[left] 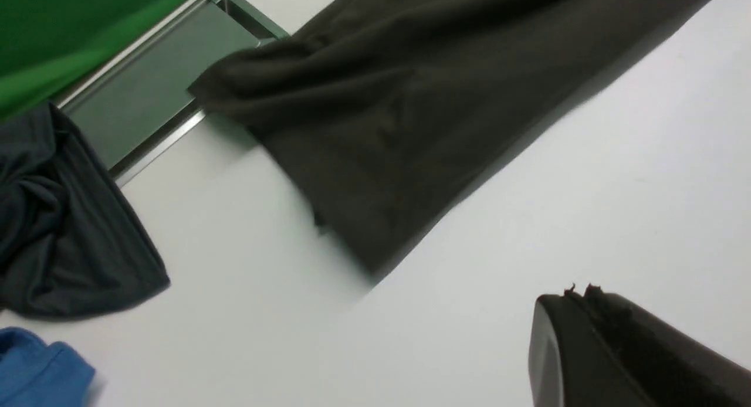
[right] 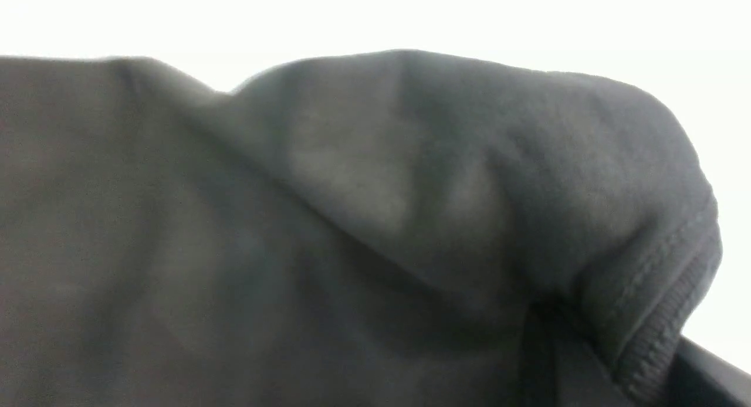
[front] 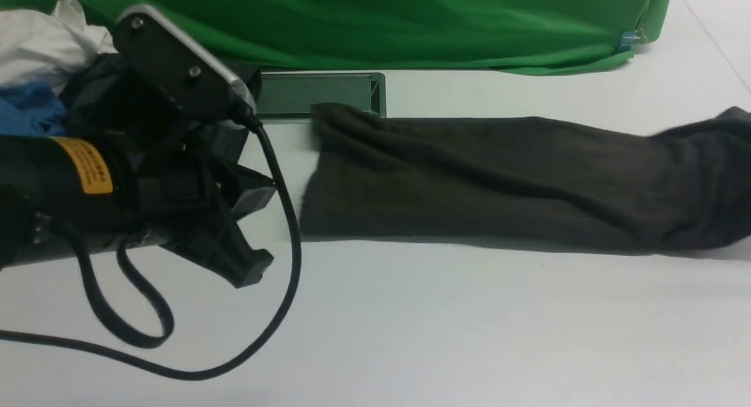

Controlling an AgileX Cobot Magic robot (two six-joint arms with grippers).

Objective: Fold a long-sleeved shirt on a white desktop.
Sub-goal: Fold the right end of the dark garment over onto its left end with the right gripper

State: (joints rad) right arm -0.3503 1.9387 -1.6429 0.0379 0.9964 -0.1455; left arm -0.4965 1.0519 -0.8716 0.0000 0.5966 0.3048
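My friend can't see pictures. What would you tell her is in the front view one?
A long dark shirt lies folded into a band across a white desktop. The robot's black left arm and its shut left gripper fill the left side, and a green cloth hangs behind.

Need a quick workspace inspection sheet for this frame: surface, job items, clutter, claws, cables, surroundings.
Surface: white desktop, bare in the foreground.
Job's things: long-sleeved shirt lies as a long band across the desktop, its left end overlapping a recessed metal tray.
Clutter: dark teal garment, blue garment and white cloth piled at far left.
Claws: left claw shut and empty, off the shirt; right claw not seen in the front view, its wrist camera is filled by shirt fabric and the jaws show at the lower right, gripping the shirt's edge.
Cables: black cable loops from the left arm onto the desktop.
Surroundings: green cloth backdrop along the far edge.
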